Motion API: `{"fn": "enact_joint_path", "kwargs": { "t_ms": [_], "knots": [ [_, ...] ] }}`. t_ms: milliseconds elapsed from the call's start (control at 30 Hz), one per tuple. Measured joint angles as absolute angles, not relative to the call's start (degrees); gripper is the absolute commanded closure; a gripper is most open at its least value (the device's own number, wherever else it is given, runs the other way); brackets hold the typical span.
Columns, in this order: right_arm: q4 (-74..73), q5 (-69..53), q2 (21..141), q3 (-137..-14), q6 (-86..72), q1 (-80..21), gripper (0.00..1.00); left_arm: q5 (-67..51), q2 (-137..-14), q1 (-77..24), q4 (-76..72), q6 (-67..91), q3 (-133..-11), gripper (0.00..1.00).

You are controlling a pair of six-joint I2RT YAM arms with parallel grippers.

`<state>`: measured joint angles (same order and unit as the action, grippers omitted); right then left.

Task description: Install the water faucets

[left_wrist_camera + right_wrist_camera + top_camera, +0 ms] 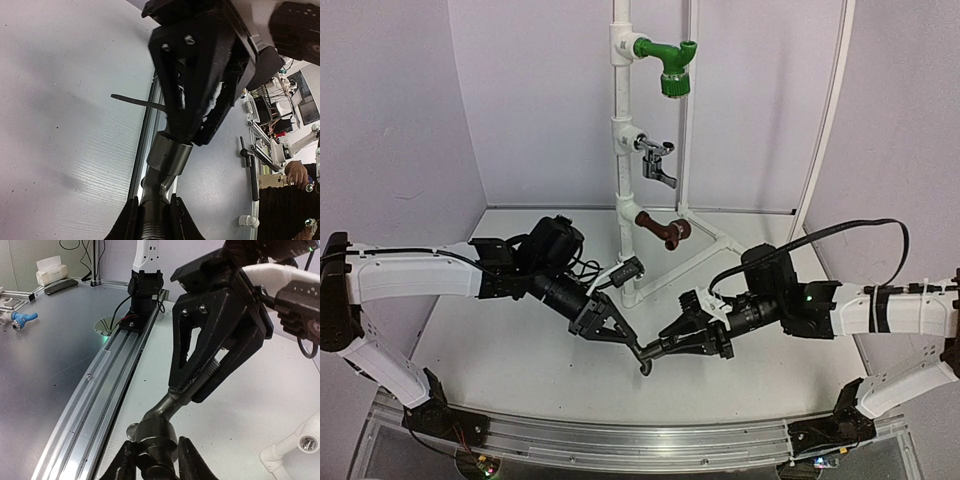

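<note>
Both arms meet mid-bench, at one part. Left fingers (128, 223) are closed tight on the threaded end of the dark faucet (647, 357); the thread sits squarely between the two pads, no visible gap. Right fingers (189, 460) are around the rounded body at the opposite end, not yet closed. The dark faucet runs with a bend from one set of fingers to the other, tips nearly facing each other, with only a short smooth collar and neck exposed between them. In the top view a small stub hangs below the point where the fingertips meet; can't tell if it touches the bench (500, 350). Beyond both sets of fingers, toward the far side, stands the white pipe stand (620, 120). It carries the green faucet (668, 66) at top, the silver faucet (657, 160) in the middle and the brown faucet (665, 230) lowest, all seated on the riser and well apart from the held part. The riser's foot is just beyond the left fingers. The aluminium rail (620, 440) runs in front of both sets of fingers along the near edge of the bench.
</note>
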<state>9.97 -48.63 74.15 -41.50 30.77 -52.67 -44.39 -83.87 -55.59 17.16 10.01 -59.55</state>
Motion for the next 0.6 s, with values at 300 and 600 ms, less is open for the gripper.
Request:
{"fn": "enact_joint_path", "kwargs": {
  "t_ms": [300, 600],
  "knots": [
    [11.68, -34.89, 71.3, -39.54, 9.3, -52.64, 0.02, -36.2, -81.58, -55.66, 14.1, 10.48, -58.7, 1.0],
    [17.3, -23.0, 58.89, -28.86, -17.31, -52.31, 0.04, -32.25, -79.02, -55.55, 3.69, 17.62, -54.44, 1.0]
  ]
}}
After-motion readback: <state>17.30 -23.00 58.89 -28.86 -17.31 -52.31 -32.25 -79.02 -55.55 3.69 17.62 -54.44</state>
